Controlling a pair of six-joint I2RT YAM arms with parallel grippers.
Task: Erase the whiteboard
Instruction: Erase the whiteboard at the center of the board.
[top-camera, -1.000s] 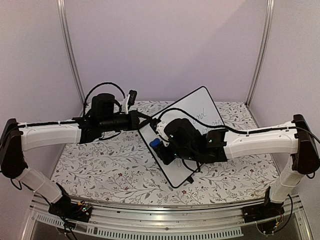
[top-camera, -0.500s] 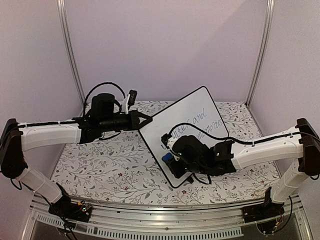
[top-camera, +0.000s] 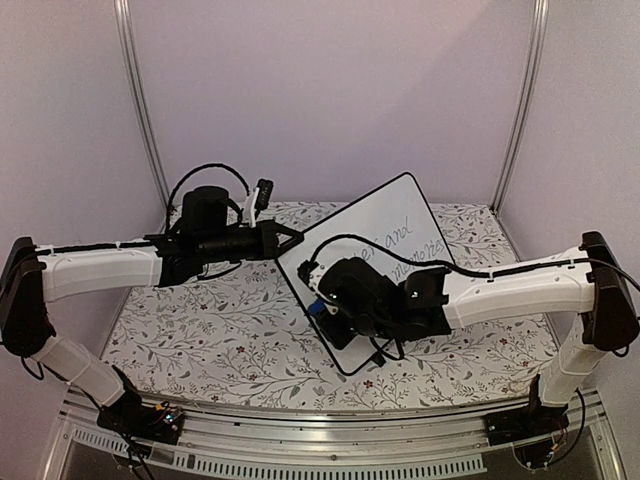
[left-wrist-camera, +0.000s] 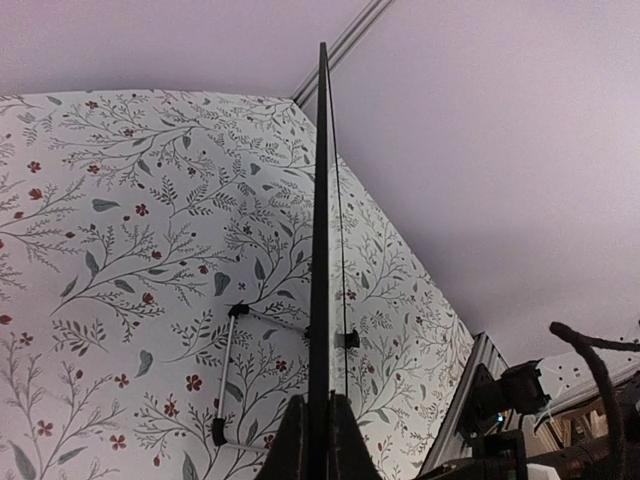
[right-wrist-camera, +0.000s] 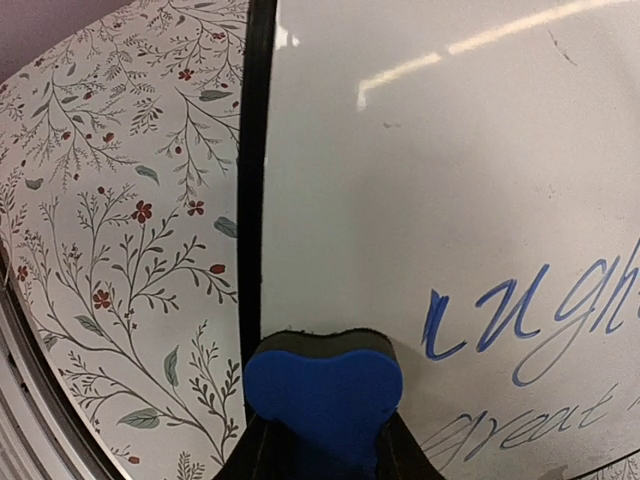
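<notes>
Your right gripper (right-wrist-camera: 322, 445) was shut tight on the blue eraser (right-wrist-camera: 322, 390). You had slid it down the whiteboard (right-wrist-camera: 450, 150) and then back up, so it sat right at the board's left rim. Your left gripper (left-wrist-camera: 318, 440) stayed pinched on the board's edge, holding it tilted up in the middle of the flowery table (right-wrist-camera: 110, 220). Blue writing (right-wrist-camera: 520, 310) still showed farther right, so I think most of the wiping was left to do.

Left arm shell (top-camera: 100, 270): white, long, rounded
Right arm shell (top-camera: 520, 288): white, long, rounded
Joints (top-camera: 22, 295): bulky black housings
Cables (top-camera: 205, 170): thin, black, looped
Left gripper (top-camera: 298, 238): black, tapered
Right gripper (top-camera: 318, 302): black, blocky
Bases (top-camera: 140, 415): black, coloured wires
</notes>
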